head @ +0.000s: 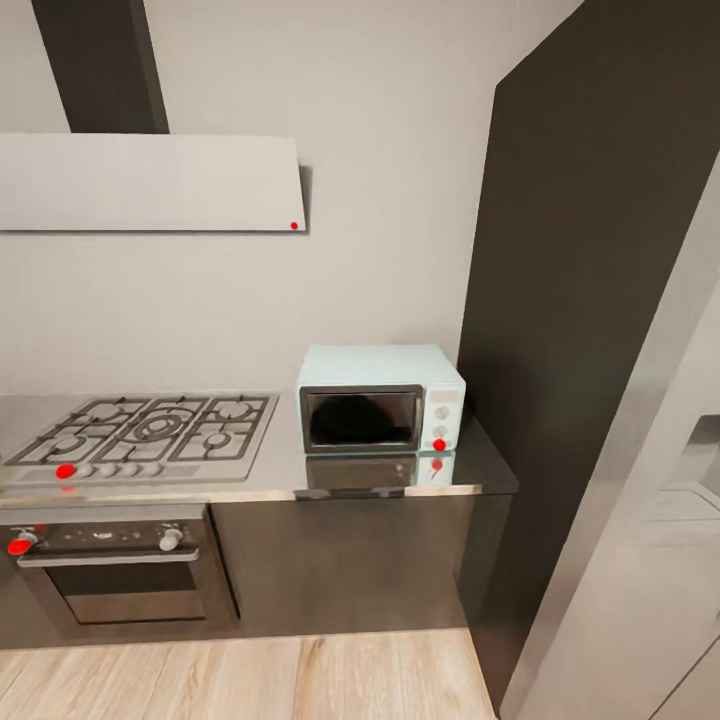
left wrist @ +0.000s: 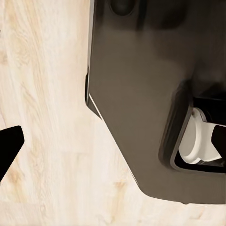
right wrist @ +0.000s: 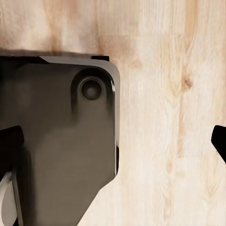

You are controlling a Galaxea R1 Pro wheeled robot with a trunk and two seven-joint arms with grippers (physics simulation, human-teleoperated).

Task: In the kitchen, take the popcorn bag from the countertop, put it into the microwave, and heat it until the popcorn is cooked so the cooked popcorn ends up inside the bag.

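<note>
The pale mint-blue microwave (head: 380, 400) stands at the right end of the grey steel countertop (head: 290, 472), its dark glass door shut and a red dot on its knob panel. The popcorn bag and the popcorn are out of view. In the left wrist view my left gripper (left wrist: 113, 141) is open, its dark fingertips (left wrist: 9, 143) far apart over the wooden floor and my own dark base (left wrist: 136, 94). In the right wrist view my right gripper (right wrist: 113, 141) is also open, with nothing between its fingers, above the floor and base.
A grey gas hob (head: 150, 425) lies left of the microwave, with a dark built-in oven (head: 115, 570) below and a hood (head: 150, 182) above. A tall dark cabinet (head: 590, 300) and a steel fridge front (head: 640, 570) stand on the right. Light wooden floor (head: 250, 680) lies before the cabinets.
</note>
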